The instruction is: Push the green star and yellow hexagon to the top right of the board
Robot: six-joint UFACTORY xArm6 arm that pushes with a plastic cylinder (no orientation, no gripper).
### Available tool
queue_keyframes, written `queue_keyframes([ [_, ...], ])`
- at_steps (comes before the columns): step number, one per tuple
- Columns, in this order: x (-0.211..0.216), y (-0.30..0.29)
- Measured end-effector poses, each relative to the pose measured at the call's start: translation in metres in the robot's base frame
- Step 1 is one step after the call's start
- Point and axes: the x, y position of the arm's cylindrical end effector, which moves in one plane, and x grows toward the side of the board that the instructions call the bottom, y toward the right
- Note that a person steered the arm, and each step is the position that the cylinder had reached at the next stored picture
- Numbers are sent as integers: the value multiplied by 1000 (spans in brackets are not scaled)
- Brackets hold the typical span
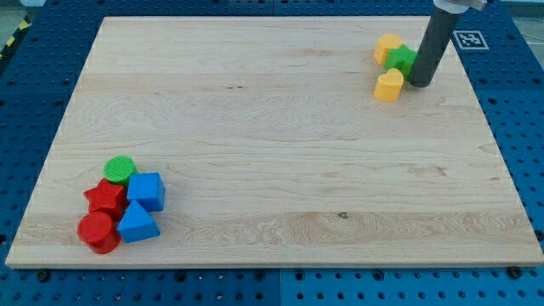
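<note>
The green star (400, 59) lies near the view's top right of the wooden board (272, 144). The yellow hexagon (388, 47) touches it on its upper left. A yellow heart-like block (389, 86) sits just below the star. My tip (420, 82) stands on the board right beside the star's right side, touching or nearly touching it, and to the right of the yellow heart block.
A cluster sits at the view's bottom left: a green cylinder (120, 169), a red star (105, 197), a red cylinder (98, 231), a blue cube (147, 189) and a blue triangular block (138, 223). A marker tag (468, 39) lies off the board's top right corner.
</note>
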Motion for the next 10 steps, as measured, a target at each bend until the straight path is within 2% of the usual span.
queue_keyframes([
  [2,-49,-1],
  [4,-22,-2],
  [5,-23,-34],
  [6,-42,-46],
  [8,-75,3],
  [9,-59,-1],
  [10,-32,-49],
])
